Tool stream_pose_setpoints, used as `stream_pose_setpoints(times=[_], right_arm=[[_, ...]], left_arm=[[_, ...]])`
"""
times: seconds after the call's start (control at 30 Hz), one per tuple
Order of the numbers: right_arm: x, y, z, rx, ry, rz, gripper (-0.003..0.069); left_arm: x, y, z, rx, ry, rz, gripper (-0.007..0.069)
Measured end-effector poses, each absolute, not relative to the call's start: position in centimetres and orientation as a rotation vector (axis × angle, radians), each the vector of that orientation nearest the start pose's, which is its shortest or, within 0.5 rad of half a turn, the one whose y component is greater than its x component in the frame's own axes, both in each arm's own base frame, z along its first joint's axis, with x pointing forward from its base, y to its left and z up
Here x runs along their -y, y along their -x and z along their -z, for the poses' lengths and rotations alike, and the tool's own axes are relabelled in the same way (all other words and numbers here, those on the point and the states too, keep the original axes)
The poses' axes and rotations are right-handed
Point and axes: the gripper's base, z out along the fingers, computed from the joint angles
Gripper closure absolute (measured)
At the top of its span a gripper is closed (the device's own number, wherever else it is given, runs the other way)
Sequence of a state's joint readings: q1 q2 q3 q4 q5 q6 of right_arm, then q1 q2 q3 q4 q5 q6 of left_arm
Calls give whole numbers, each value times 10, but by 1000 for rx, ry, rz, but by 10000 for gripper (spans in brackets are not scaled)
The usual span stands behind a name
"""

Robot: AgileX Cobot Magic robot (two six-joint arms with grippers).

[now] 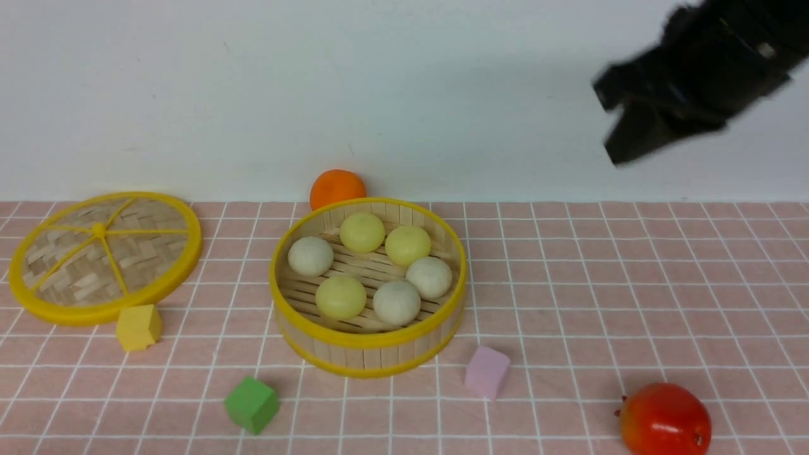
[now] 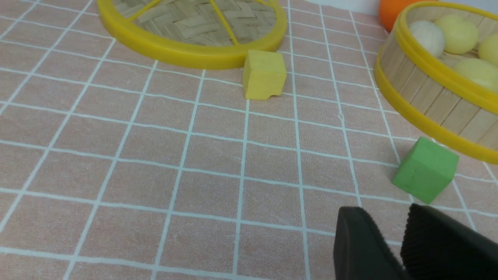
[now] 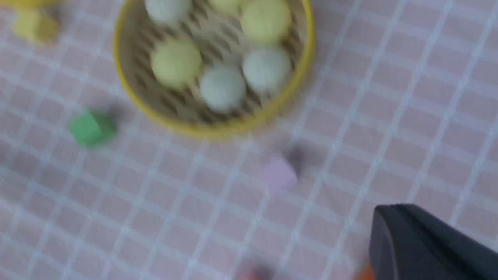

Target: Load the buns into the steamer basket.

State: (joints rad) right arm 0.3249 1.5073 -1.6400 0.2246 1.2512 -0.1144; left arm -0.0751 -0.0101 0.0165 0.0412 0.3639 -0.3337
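The steamer basket point(image 1: 370, 351) stands in the middle of the pink checked cloth. Inside it lie the buns, three pale yellow point(image 1: 361, 232) and three off-white point(image 1: 397, 302), all resting on the slatted floor. My right gripper point(image 1: 616, 126) hangs high in the air to the right of the basket, blurred. In the right wrist view its fingers point(image 3: 389, 221) are pressed together with nothing in them, and the basket rim point(image 3: 218, 130) shows with buns inside. My left gripper point(image 2: 383, 213) stands open and empty low over the cloth, just short of a green cube point(image 2: 426, 169).
A flat woven lid point(image 1: 104, 253) lies at the left with a yellow cube point(image 1: 138, 327) at its near edge. An orange ball point(image 1: 337, 188) sits behind the basket. A green cube point(image 1: 251, 404) and a pink cube point(image 1: 486, 371) lie in front. A red fruit point(image 1: 663, 420) sits front right.
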Motion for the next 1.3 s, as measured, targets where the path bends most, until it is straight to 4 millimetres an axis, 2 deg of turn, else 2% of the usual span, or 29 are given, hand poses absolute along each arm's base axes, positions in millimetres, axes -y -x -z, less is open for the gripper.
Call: stream_pose_setpoints(times=[0.03,0.07,0.13,0.23,0.47,0.67,0.7,0.8,0.83,0.87,0.9,0.93,0.97,1.03,1.07,1.1,1.13,1.17,1.23,1.27,1.3], right_arm=[[-113,-276,-403,-2567,549,-373,665],[-113,-276,-400,-2577,550,-372,665],[-105,-254,-388,-2622,550,-363,665],[-101,-241,-381,-2643,551,-358,665],[-98,-236,-382,-2638,551,-354,662],[-87,-231,-379,-2598,578,-223,659],[-80,-227,-376,-2555,548,-190,658],[-62,-209,-376,-2434,442,-161,658],[-43,-184,-369,-2301,316,-140,658],[-42,-185,-365,-2304,307,-139,658],[-31,-162,-354,-2204,238,-120,658],[-28,-155,-356,-2175,223,-116,658],[-19,-135,-337,-2100,167,-90,657],[-11,-106,-316,-1995,117,-64,655],[-9,-97,-298,-1979,106,-50,655],[-8,-92,-297,-1949,99,-46,655],[-5,-78,-265,-1921,86,-17,655],[-3,-70,-248,-1898,78,-3,653],[-2,-60,-227,-1857,60,11,652],[-1,-56,-206,-1862,44,22,651],[0,-54,-195,-1857,34,27,652]], left_arm=[[3,-53,-175,-1848,214,244,398],[3,-53,-175,-1848,214,244,398],[3,-53,-175,-1848,214,244,398],[3,-53,-175,-1848,214,244,398],[3,-53,-175,-1848,214,244,397],[3,-53,-175,-1848,214,244,388],[3,-53,-175,-1848,214,244,388],[3,-53,-175,-1848,214,244,388],[3,-53,-175,-1848,214,244,388],[3,-53,-175,-1848,214,244,388],[3,-53,-175,-1848,214,244,388],[3,-53,-175,-1848,214,244,388],[3,-53,-175,-1848,214,244,388],[3,-53,-175,-1848,214,244,386],[3,-53,-175,-1848,214,244,386],[3,-53,-175,-1848,214,244,386],[3,-53,-175,-1848,214,244,386],[3,-53,-175,-1848,214,244,385],[3,-53,-175,-1848,214,244,384],[3,-53,-175,-1848,214,244,384],[3,-53,-175,-1848,214,244,384]])
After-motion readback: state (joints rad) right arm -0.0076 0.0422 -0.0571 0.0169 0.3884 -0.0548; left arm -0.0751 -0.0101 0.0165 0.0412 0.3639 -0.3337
